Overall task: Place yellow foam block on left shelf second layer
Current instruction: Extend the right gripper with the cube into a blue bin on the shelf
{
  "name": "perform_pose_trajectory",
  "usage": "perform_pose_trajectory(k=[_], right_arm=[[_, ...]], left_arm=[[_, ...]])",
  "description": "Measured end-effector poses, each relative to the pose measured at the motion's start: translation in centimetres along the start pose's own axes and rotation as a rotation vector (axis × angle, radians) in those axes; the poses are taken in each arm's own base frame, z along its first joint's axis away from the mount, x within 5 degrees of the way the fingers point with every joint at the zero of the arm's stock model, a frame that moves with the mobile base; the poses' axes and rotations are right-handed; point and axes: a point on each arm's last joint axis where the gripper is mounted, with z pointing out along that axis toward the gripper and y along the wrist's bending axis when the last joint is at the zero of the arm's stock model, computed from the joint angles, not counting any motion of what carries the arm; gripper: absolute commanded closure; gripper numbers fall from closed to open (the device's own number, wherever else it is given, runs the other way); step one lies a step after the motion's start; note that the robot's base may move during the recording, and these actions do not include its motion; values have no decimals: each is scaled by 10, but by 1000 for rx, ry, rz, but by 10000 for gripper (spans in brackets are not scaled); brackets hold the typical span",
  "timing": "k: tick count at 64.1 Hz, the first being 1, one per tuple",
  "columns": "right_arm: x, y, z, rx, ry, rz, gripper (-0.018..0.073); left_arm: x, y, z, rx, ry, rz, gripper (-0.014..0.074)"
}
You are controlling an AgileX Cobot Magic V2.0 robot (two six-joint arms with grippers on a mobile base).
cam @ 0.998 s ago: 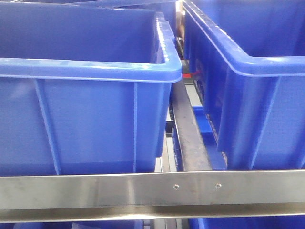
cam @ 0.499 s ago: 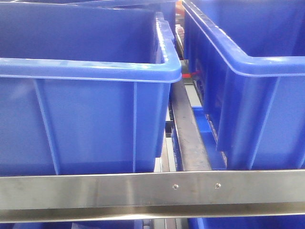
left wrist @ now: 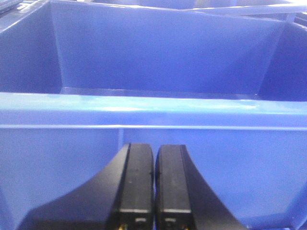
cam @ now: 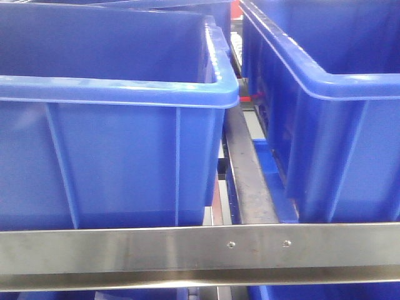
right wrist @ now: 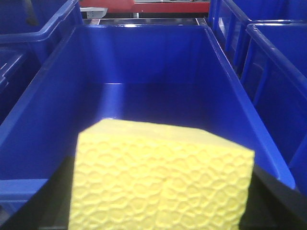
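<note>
Since the earlier frame our front view has not shifted, though a little more red shows [cam: 235, 7] at its top edge. Our right pincer [right wrist: 160, 218] pinches the yellow foam block [right wrist: 163, 172] just short of the blue bin [right wrist: 144, 62], raised, we judge, to clear its near rim. The bin's walls stand wide apart, leaving ample room. Our left pincer [left wrist: 154, 191] is pressed together, empty.

Two blue plastic bins, left bin [cam: 112, 162] and right bin [cam: 337, 144], sit apart on a shelf with a brushed steel front rail [cam: 125, 250]. A dark metal bar [cam: 247, 181] runs back between them. Light glares on the rims; red frame [right wrist: 144, 5] behind.
</note>
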Motion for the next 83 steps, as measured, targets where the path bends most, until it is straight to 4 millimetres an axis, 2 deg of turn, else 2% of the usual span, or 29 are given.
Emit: perform_pose_trajectory(k=[9,17,24,34,50,56,62,70,83], right_arm=[[-7,1,7,2,31,-3,250],[-29,5,30,6,109,-11,250],[-51,9,60,12,197,-20,250],[-78,16,113,29,340,-32,250],[-95,22,199,53,547,-93,250],[-92,17,233,46,612,-114,250],[-80,9,263,31,683,-111,250],[-47,-1,301,-9,782,-100,250],[-3,-12,344,-19,820,-80,250]], left_arm=[[0,0,0,0,0,0,460],[0,0,0,0,0,0,460],[0,0,0,0,0,0,460],[0,0,0,0,0,0,460],[0,0,0,0,0,0,460],[0,0,0,0,0,0,460],[0,0,0,0,0,0,460],[0,0,0,0,0,0,460],[0,0,0,0,0,0,460]])
